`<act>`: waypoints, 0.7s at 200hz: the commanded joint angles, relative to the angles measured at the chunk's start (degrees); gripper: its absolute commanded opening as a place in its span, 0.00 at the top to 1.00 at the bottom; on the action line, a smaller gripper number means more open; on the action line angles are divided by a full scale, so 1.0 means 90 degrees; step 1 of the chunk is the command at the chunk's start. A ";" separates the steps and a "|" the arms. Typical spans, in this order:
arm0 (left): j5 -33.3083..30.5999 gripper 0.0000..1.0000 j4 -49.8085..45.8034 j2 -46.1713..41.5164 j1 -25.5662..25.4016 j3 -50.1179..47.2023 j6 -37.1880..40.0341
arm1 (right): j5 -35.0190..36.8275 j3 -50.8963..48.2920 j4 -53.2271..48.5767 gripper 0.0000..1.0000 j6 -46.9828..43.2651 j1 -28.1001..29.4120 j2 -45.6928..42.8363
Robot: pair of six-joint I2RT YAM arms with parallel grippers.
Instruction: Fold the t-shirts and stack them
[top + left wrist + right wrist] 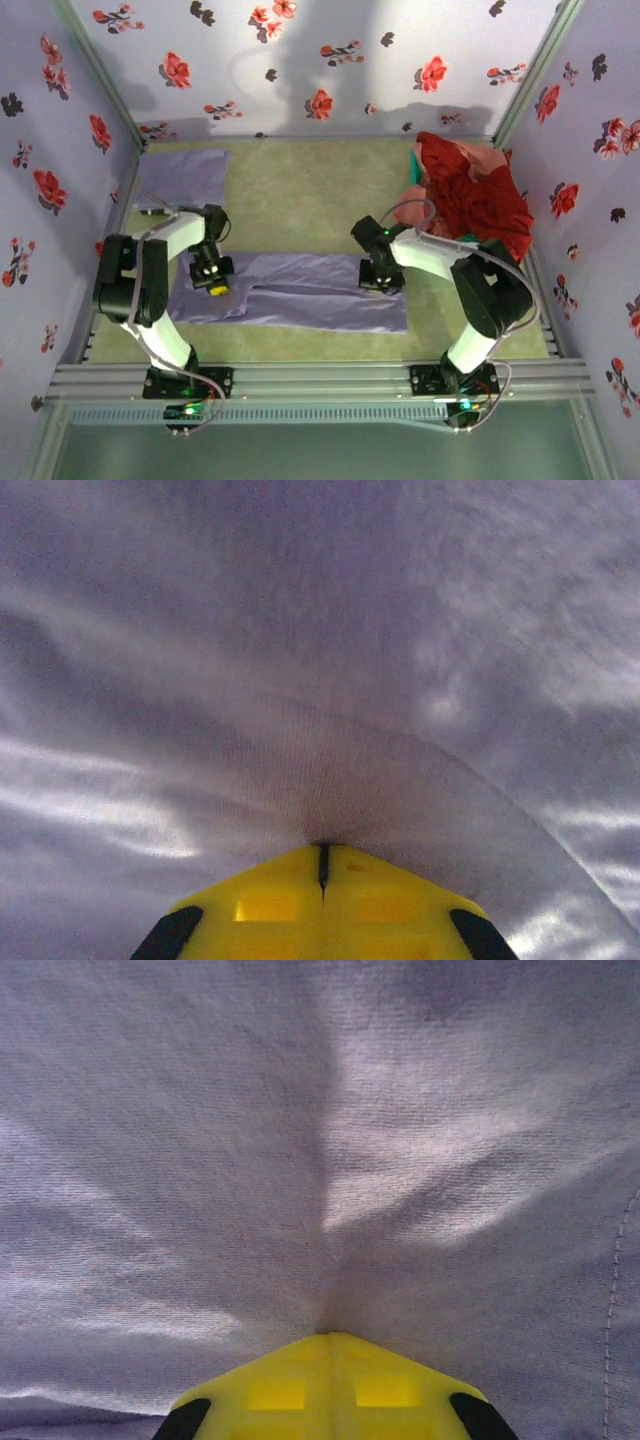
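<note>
Lavender pair of trousers [300,300] lies spread along the bench's [300,200] near edge, mid. L claw [214,286] & R claw [382,280] both clenched on its fabric. Soft, thin, floppy; prob best gripped at hems/corners, else it sags.

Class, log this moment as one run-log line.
left fingers: shut on spread lavender fabric trousers | right fingers: shut on same trousers | red fabric shirts: heaped at right
</note>
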 commanded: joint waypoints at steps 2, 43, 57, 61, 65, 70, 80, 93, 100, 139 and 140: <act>0.0061 1.00 0.0224 0.0422 0.0031 0.0287 0.0259 | 0.0300 -0.0541 -0.0496 1.00 0.0320 0.0075 -0.0023; 0.0106 1.00 0.0042 0.1290 -0.0089 0.1400 0.0553 | 0.0515 -0.0903 -0.0860 1.00 0.0603 0.0213 -0.0431; 0.0129 1.00 -0.0078 0.1616 -0.0167 0.1962 0.0607 | 0.0552 -0.1006 -0.0953 1.00 0.0726 0.0235 -0.0603; 0.0149 1.00 -0.0119 0.1719 -0.0196 0.2155 0.0618 | 0.0538 -0.1060 -0.0934 1.00 0.0776 0.0233 -0.0651; 0.0177 1.00 -0.0150 0.1836 -0.0219 0.2351 0.0637 | 0.0525 -0.1115 -0.0898 1.00 0.0829 0.0228 -0.0708; 0.0237 1.00 -0.0194 0.1979 -0.0255 0.2588 0.0648 | 0.0504 -0.1184 -0.0851 1.00 0.0875 0.0235 -0.0774; 0.0434 1.00 -0.0227 0.2305 -0.0333 0.3025 0.0649 | 0.0493 -0.1265 -0.0834 1.00 0.0949 0.0230 -0.0848; 0.0642 1.00 -0.0270 0.2787 -0.0463 0.3688 0.0620 | 0.0475 -0.1333 -0.0881 1.00 0.0999 0.0235 -0.0919; 0.0735 1.00 -0.0334 0.3041 -0.0551 0.4080 0.0601 | 0.0450 -0.1374 -0.0877 1.00 0.1035 0.0235 -0.0979; 0.0963 1.00 -0.0835 0.4388 -0.1206 0.6571 0.0576 | 0.0117 -0.1543 -0.0701 1.00 0.1177 0.0316 -0.1435; 0.0969 1.00 -0.0839 0.4417 -0.1227 0.6637 0.0573 | 0.0105 -0.1544 -0.0701 1.00 0.1177 0.0319 -0.1442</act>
